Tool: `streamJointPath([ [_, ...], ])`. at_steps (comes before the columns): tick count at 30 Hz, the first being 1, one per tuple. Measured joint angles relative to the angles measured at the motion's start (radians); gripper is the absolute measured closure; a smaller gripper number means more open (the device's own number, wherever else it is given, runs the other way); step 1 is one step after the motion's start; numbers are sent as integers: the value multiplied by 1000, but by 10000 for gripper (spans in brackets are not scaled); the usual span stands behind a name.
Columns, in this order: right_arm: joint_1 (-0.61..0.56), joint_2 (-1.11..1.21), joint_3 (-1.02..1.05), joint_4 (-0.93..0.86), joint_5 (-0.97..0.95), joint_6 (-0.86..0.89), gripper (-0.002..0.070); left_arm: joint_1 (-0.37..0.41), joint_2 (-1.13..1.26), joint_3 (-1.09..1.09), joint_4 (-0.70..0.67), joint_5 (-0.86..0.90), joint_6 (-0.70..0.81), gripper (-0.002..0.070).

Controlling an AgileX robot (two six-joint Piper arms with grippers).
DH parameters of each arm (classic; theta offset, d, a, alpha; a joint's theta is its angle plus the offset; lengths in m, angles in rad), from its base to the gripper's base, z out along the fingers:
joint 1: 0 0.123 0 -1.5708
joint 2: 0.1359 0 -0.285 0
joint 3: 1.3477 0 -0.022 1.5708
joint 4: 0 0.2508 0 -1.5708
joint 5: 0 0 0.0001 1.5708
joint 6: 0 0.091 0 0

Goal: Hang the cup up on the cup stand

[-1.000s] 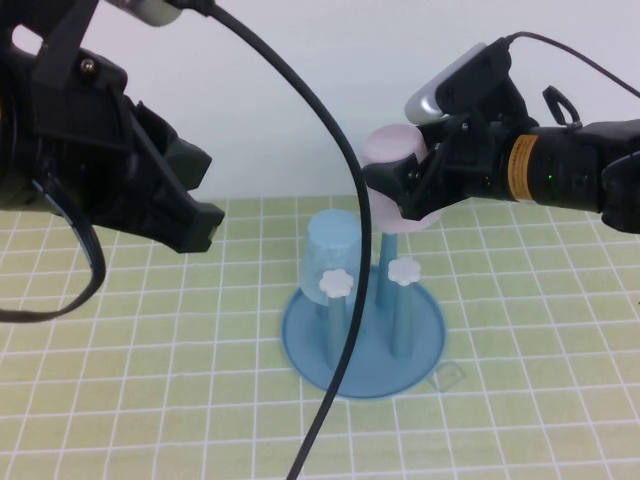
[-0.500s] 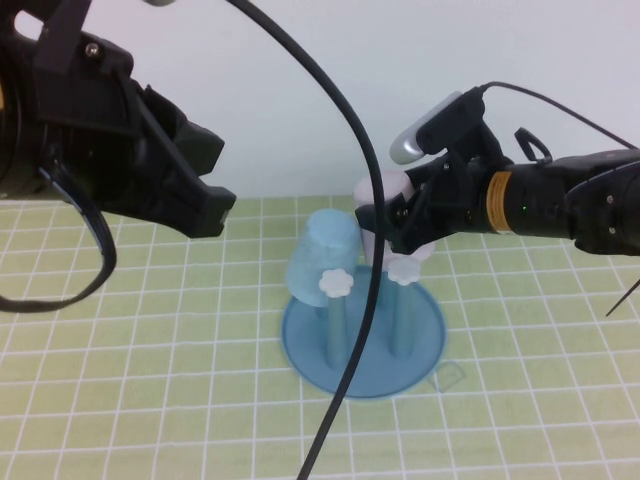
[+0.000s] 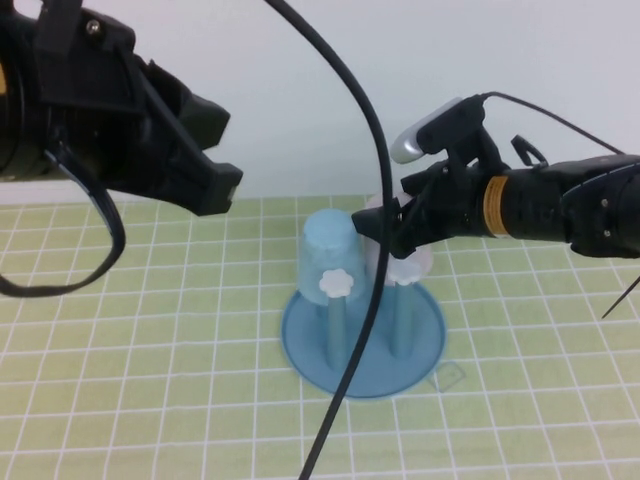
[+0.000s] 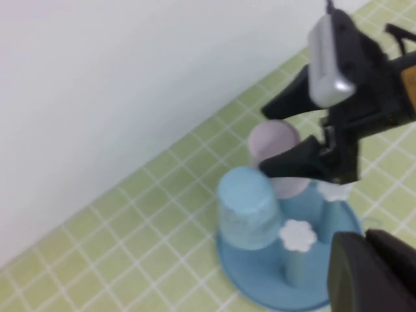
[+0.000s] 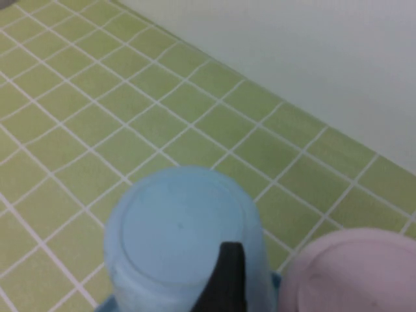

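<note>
The pink cup sits upside down on a rear peg of the blue cup stand, beside the inverted light blue cup; the right gripper flanks it, jaws spread and released; the left gripper hangs clenched, high at the left, well apart.

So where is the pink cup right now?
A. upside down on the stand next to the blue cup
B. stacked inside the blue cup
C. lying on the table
A: the pink cup sits upside down on the stand, beside the blue cup, between the right gripper fingers.
</note>
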Motion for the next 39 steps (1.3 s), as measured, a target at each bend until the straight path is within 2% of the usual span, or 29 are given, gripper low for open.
streamJointPath([
  [5, 0, -78, 0, -59, 0, 44, -6, 0, -20, 1, 35, 46, 2, 675],
  [7, 0, -137, 0, -110, 2, 82, 45, 0, -43, 15, 40, 55, 2, 675],
  [11, 0, -262, 0, -208, 43, 201, 265, 0, -105, 99, 40, 1, -22, 675],
  [13, 0, -327, 0, -222, 77, 267, 427, 0, -157, 175, 42, -54, -37, 675],
  [15, 0, -381, 0, -227, 91, 313, 558, 0, -204, 250, 44, -107, -49, 675],
  [17, 0, -432, 0, -229, 95, 344, 627, 0, -252, 325, 44, -157, -51, 675],
  [20, 0, -514, 0, -230, 90, 365, 662, 0, -333, 438, 56, -207, -51, 675],
  [26, 0, -676, 71, -231, 77, 382, 675, 0, -505, 659, 145, -287, -81, 675],
  [32, 0, -863, 286, -231, 77, 360, 676, 0, -645, 828, 208, -391, -154, 675],
  [39, 0, -1125, 551, -234, 81, 352, 677, 0, -732, 979, 229, -401, -163, 675],
])
